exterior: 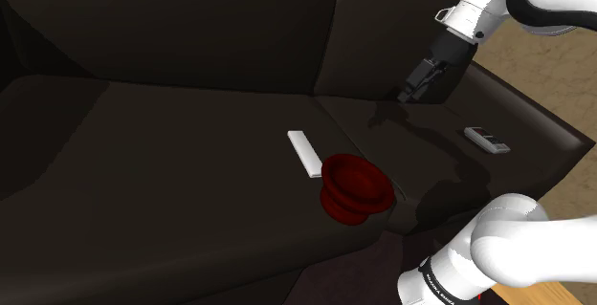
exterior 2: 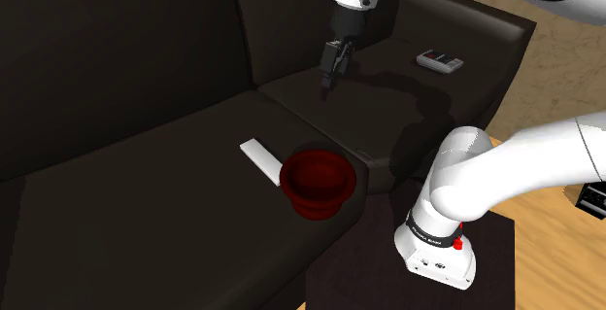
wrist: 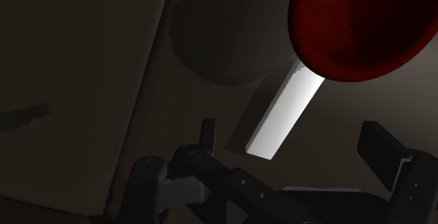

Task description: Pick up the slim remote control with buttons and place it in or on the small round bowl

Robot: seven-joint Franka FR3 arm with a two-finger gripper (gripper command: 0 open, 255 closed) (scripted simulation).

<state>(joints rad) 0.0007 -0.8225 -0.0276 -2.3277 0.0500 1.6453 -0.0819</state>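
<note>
One white remote [exterior: 306, 154] lies beside the red bowl [exterior: 356, 188], tool [exterior: 411, 88] spread wide.

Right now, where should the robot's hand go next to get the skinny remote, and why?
Probably it should move over and down toward the slim white remote until the open fingers stand on either side of it. The fingers hang in the air above the sofa, well apart from the remote. The remote lies flat beside the red bowl, so a careful approach seems wise.

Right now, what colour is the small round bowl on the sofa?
The bowl is dark red; the second exterior view shows it best.
</note>
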